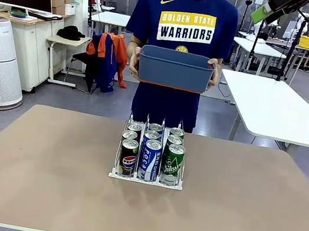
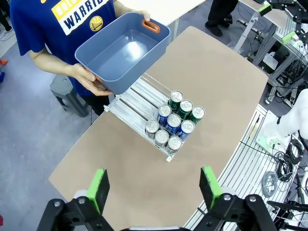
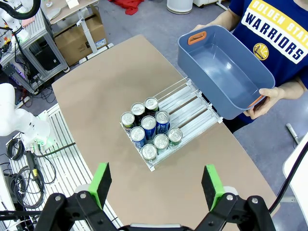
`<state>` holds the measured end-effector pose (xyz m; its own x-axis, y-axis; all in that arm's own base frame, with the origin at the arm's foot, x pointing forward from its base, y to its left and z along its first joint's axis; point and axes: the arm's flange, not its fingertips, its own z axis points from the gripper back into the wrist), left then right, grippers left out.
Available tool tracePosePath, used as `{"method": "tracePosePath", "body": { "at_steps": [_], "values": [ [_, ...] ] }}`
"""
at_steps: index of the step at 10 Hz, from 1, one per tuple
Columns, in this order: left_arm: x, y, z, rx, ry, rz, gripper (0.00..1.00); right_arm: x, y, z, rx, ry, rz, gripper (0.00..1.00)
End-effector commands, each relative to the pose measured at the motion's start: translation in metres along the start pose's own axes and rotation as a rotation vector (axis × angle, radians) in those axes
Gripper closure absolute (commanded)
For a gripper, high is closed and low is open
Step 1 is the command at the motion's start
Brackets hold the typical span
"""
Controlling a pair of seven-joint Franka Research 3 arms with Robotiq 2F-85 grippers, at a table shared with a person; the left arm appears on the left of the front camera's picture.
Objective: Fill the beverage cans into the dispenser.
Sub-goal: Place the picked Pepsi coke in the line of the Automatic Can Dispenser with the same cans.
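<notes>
The white dispenser stands mid-table with several beverage cans upright in its three lanes: black ones on the left, blue-and-white in the middle, green on the right. From above, the cans crowd the front of the dispenser, and the rear of its lanes is bare. My left gripper hangs open high over the table with nothing between its fingers. My right gripper is likewise open and high above the cans and the dispenser.
A person at the far edge holds an empty blue-grey bin in both hands, just behind and above the rack; the bin has orange handles. The tan table lies bare around the rack. Other tables and shelving stand beyond.
</notes>
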<state>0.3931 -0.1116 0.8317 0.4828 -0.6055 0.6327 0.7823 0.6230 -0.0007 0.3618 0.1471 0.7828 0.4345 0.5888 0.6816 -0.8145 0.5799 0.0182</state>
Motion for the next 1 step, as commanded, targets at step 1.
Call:
{"method": "tracePosePath", "body": {
  "at_steps": [1],
  "values": [
    [-0.0018,0.0001,0.0006,0.004,-0.004,0.002,0.0,-0.0007,0.0006,0.0002,0.009,0.006,0.002,0.0]
  ]
}}
